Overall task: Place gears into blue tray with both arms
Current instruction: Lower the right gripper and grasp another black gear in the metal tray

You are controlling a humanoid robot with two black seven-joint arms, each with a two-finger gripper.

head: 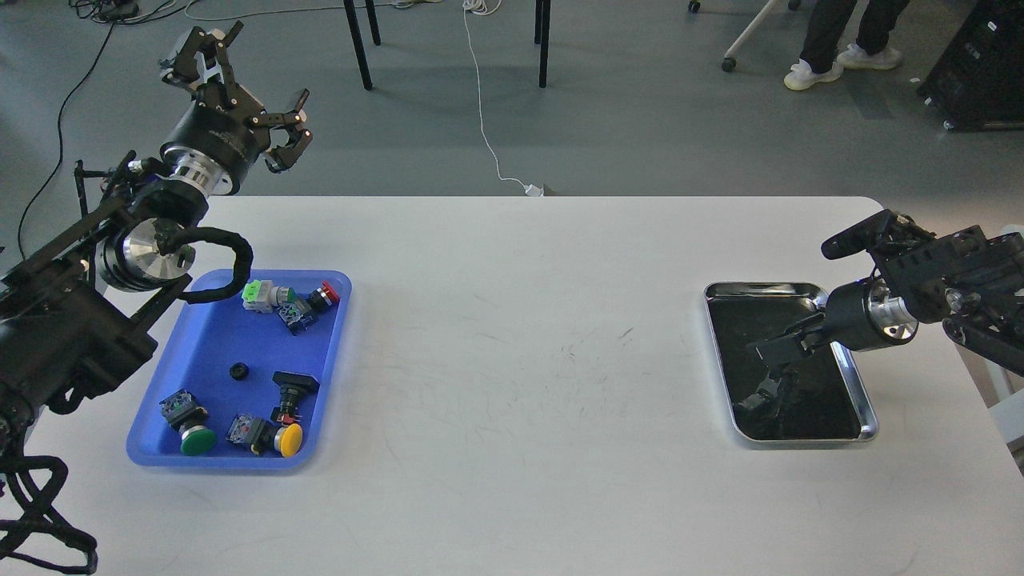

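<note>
Grey floor beyond white desk (520, 360). Rectangular blue plastic tray (200, 352) at desk's left edge holds one tiny black toothed gear (238, 371) among coloured-capped push-button switches (280, 400). Left gripper (254, 84) raised beyond tray, fingers spread wide, empty. Right gripper (780, 346) low over shiny steel tray (868, 416) near right edge; opening unclear, dark. Likely picking step: next move needs precise pinch on small gear.

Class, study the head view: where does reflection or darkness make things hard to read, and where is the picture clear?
In the head view, the steel tray has a dark mirror-like bottom, so the right gripper merges with its own reflection and its fingers blur together; the blue tray is evenly lit, and one gear shows crisply; the white table shows soft shadows only.
</note>
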